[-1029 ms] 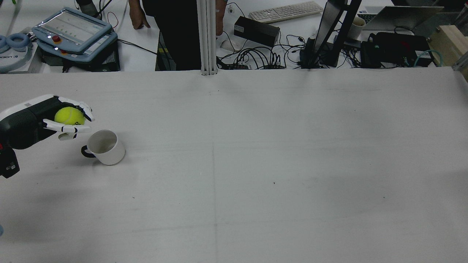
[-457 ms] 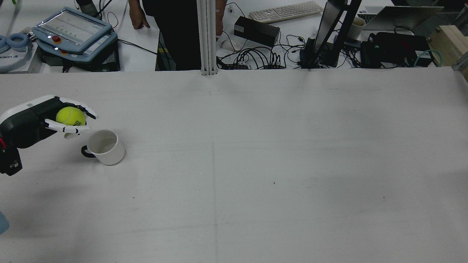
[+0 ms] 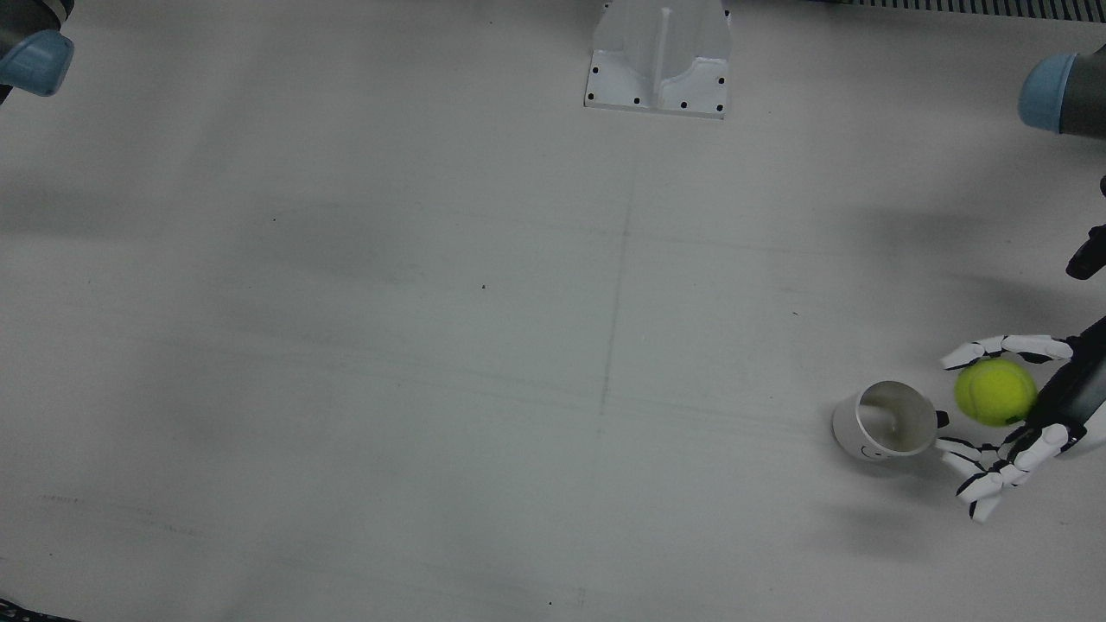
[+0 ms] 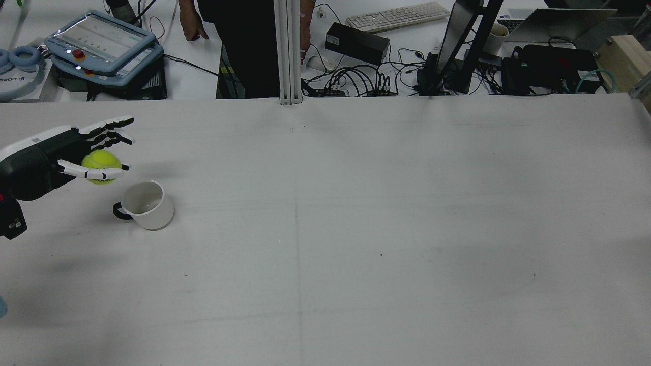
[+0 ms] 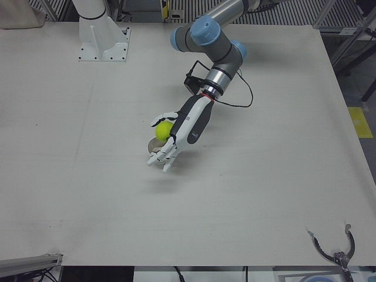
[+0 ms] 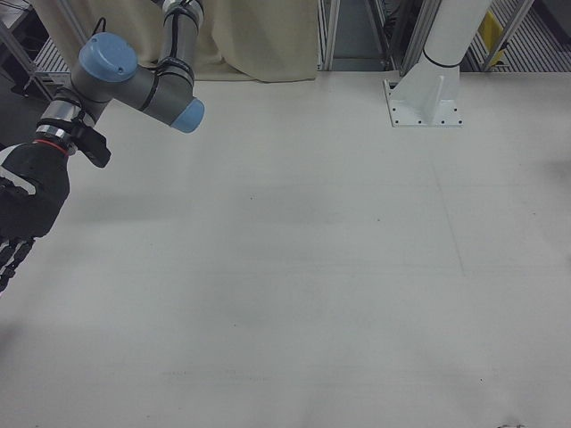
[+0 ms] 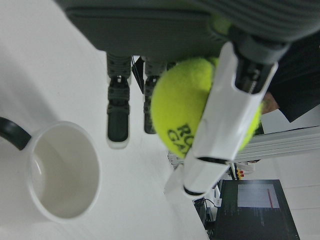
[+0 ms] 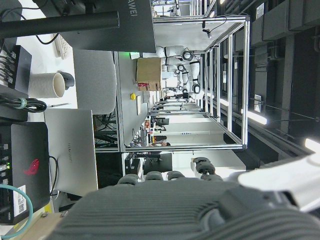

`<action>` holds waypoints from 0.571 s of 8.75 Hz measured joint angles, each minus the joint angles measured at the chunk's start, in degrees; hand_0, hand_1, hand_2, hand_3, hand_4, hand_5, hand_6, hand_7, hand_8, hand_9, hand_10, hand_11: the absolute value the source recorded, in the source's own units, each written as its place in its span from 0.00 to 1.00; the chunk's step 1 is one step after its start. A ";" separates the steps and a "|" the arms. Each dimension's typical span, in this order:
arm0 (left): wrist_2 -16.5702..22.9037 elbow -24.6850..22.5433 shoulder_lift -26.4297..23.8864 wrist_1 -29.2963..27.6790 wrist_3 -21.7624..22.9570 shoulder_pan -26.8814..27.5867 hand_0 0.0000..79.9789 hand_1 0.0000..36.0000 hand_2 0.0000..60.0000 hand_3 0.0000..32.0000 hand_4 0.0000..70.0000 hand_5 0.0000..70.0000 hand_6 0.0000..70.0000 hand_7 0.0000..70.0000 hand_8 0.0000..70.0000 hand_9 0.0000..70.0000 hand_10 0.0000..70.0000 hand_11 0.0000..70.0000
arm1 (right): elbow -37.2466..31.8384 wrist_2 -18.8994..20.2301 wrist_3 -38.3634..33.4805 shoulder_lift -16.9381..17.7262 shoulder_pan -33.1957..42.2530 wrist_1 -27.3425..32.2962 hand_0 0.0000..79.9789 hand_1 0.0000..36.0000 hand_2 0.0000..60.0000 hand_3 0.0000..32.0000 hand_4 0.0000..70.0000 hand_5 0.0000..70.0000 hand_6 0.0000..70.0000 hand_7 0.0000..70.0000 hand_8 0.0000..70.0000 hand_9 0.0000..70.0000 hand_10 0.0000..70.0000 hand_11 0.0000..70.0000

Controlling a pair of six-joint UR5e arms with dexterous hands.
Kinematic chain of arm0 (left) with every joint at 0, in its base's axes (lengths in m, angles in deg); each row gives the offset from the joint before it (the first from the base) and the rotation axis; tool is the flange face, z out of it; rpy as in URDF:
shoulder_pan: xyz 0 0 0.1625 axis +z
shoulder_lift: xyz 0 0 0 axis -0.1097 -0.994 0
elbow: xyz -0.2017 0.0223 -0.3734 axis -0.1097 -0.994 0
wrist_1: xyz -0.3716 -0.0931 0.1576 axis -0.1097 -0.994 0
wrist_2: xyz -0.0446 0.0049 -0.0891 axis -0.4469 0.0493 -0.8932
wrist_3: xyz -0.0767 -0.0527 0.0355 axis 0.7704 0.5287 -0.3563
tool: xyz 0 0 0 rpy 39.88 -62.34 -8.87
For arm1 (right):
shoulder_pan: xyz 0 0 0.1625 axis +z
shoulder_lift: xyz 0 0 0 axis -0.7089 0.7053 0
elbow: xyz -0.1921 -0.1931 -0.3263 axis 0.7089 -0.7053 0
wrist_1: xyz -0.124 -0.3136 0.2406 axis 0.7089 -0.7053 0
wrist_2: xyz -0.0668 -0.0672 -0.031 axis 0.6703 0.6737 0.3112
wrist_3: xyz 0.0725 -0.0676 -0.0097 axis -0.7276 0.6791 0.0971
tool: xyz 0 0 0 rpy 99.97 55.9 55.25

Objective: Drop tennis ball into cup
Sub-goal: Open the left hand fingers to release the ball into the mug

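Note:
The yellow-green tennis ball [image 4: 101,163] lies loose in my left hand [image 4: 46,160], whose fingers [image 4: 109,123] are spread wide above it while the thumb still touches it underneath. The white cup [image 4: 145,205] with a dark handle stands upright on the table, just in front of and to the inside of the hand. In the front view the ball [image 3: 995,392] is beside the cup [image 3: 886,421], not over its mouth. The left hand view shows the ball [image 7: 190,115] against the thumb and the empty cup [image 7: 62,172] below. My right hand [image 6: 27,201] hangs empty at the table's far side.
The white table [image 4: 356,229] stretches wide to the right of the cup. A pedestal base [image 3: 658,60] stands at the table's robot edge. Behind the far edge in the rear view are a teach pendant [image 4: 101,43], cables, a monitor stand and a person.
My left hand's fingers have opened up and away from the ball. The ball has sunk slightly against the thumb. The cup has not moved.

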 measured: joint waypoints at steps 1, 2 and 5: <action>0.03 -0.04 0.08 -0.40 0.00 -0.10 0.87 1.00 1.00 0.00 0.14 0.15 0.03 0.00 0.00 0.00 0.00 0.03 | 0.00 0.00 0.00 0.00 0.00 0.00 0.00 0.00 0.00 0.00 0.00 0.00 0.00 0.00 0.00 0.00 0.00 0.00; 0.05 0.01 0.11 -0.62 -0.01 -0.10 0.87 1.00 1.00 0.00 0.14 0.15 0.03 0.00 0.00 0.00 0.00 0.03 | 0.00 0.00 0.00 0.00 0.00 0.00 0.00 0.00 0.00 0.00 0.00 0.00 0.00 0.00 0.00 0.00 0.00 0.00; 0.06 -0.07 0.35 -0.90 0.01 -0.14 0.91 1.00 1.00 0.00 0.14 0.15 0.03 0.00 0.00 0.00 0.00 0.03 | 0.00 0.00 0.00 0.00 0.00 0.00 0.00 0.00 0.00 0.00 0.00 0.00 0.00 0.00 0.00 0.00 0.00 0.00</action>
